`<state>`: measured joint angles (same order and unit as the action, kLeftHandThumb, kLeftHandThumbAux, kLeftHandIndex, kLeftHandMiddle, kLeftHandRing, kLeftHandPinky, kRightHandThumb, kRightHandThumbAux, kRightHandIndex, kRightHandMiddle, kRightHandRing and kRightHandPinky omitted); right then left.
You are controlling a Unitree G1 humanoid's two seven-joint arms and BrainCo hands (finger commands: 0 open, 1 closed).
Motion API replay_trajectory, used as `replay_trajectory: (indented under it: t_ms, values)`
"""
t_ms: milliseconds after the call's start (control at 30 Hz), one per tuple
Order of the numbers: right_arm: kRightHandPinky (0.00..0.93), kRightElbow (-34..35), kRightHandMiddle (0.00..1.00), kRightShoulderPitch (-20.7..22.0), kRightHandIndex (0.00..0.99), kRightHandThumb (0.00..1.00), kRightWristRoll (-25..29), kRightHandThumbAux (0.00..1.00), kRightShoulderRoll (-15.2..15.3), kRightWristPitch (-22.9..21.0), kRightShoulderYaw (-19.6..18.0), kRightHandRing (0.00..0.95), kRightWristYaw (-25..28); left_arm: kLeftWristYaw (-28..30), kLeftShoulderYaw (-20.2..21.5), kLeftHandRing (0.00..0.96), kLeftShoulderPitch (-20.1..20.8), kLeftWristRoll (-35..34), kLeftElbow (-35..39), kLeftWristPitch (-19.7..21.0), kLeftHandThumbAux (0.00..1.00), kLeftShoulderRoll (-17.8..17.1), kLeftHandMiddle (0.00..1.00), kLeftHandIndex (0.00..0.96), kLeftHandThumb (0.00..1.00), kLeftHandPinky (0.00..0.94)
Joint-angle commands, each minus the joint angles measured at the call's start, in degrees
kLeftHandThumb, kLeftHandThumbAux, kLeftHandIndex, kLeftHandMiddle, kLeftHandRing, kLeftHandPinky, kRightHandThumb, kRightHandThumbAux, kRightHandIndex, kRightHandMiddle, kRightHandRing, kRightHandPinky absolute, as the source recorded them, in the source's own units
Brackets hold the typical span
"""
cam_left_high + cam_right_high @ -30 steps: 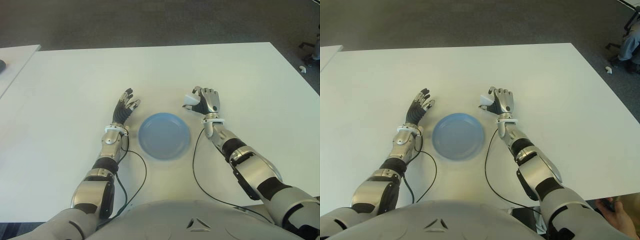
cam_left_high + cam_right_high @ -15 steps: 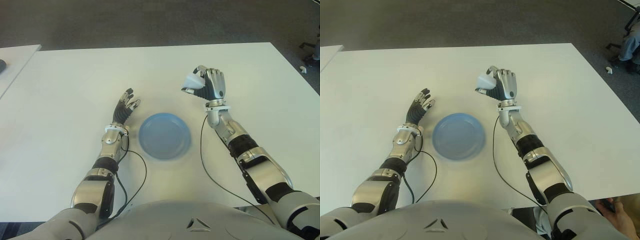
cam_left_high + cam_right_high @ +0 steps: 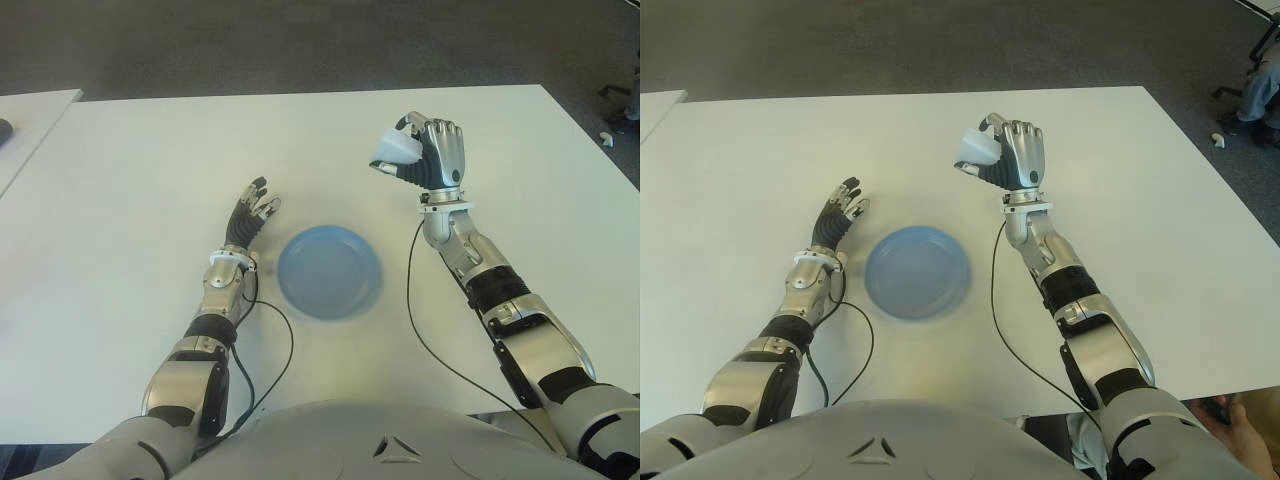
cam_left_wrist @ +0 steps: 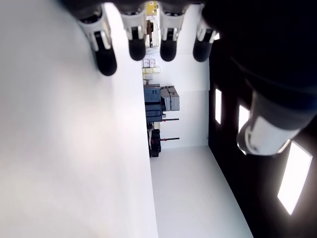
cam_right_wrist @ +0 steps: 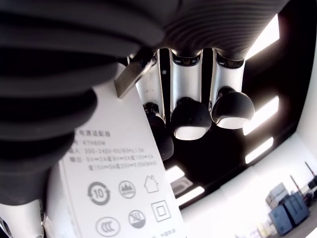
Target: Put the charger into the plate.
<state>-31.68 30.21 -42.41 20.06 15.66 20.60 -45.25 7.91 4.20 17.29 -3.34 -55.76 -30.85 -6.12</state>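
My right hand [image 3: 425, 155] is raised above the white table [image 3: 140, 150], behind and to the right of the blue plate [image 3: 328, 272], and is shut on the white charger [image 3: 392, 149]. In the right wrist view the charger's printed label [image 5: 119, 193] fills the lower part, with a metal prong [image 5: 132, 73] poking up between my curled fingers [image 5: 188, 116]. The plate lies flat near the table's front and holds nothing. My left hand [image 3: 253, 213] shows just left of the plate, fingers spread and holding nothing.
A second white table edge [image 3: 30, 120] shows at the far left with a dark object [image 3: 4, 128] on it. Black cables [image 3: 275, 350] trail from both wrists across the table's near side. Dark carpet [image 3: 300, 40] lies beyond the table.
My right hand has lifted the charger up and away from the table, moving slightly right and farther back from the plate. The left hand and the plate have stayed put.
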Motion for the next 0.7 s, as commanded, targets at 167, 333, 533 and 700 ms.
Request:
replay_trajectory:
  t_ms: [167, 333, 533, 700]
  values:
    - [0.882, 0.8, 0.883, -0.8, 0.440, 0.748, -0.8, 0.708, -0.1, 0.4, -0.9, 0.872, -0.1, 0.2, -1.0, 0.011, -5.3, 1.3, -4.6, 6.7, 0.557, 1.3, 0.064, 0.120, 0.011, 0.012]
    - [0.884, 2.0, 0.882, -1.7, 0.439, 0.747, -0.3, 0.709, -0.4, 0.6, -1.2, 0.871, 1.1, 0.3, -1.1, 0.007, -5.4, 1.3, -4.2, 7.0, 0.550, 1.3, 0.062, 0.117, 0.012, 0.002]
    - [0.880, 4.0, 0.881, -3.4, 0.440, 0.747, -0.3, 0.708, -1.6, -0.1, -0.8, 0.871, 2.2, 0.5, -1.2, 0.004, -5.6, 1.2, -3.8, 7.1, 0.546, 1.5, 0.061, 0.120, 0.015, 0.003]
    - [0.879, 3.8, 0.881, -5.4, 0.440, 0.748, -2.2, 0.708, -5.4, -1.5, 1.8, 0.873, 1.6, 1.0, -0.9, 0.012, -5.8, 0.6, -3.6, 7.3, 0.558, 1.5, 0.072, 0.142, 0.008, 0.013]
